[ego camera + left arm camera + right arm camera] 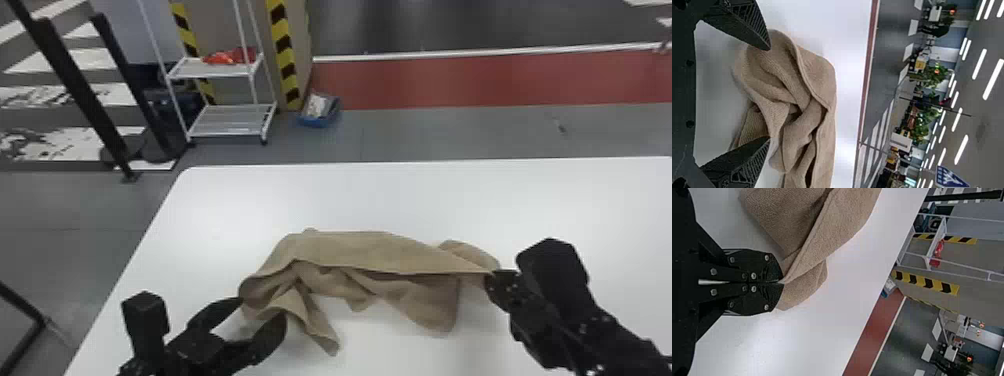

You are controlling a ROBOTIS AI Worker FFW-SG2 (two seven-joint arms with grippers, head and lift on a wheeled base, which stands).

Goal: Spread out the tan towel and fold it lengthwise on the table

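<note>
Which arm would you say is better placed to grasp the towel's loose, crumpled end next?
The left, I'd judge. The left end effector is open right by that end of the towel, whereas the right end effector is shut on the opposite end, so it seems occupied there.

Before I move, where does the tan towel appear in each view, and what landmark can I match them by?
Head view: the towel is bunched in the lower middle, between the two arms.
Left wrist view: the towel lies in front of the left gripper, partly between its open fingers.
Right wrist view: a corner is pinched in the right gripper.
Shared landmark: the white table under the towel.
</note>
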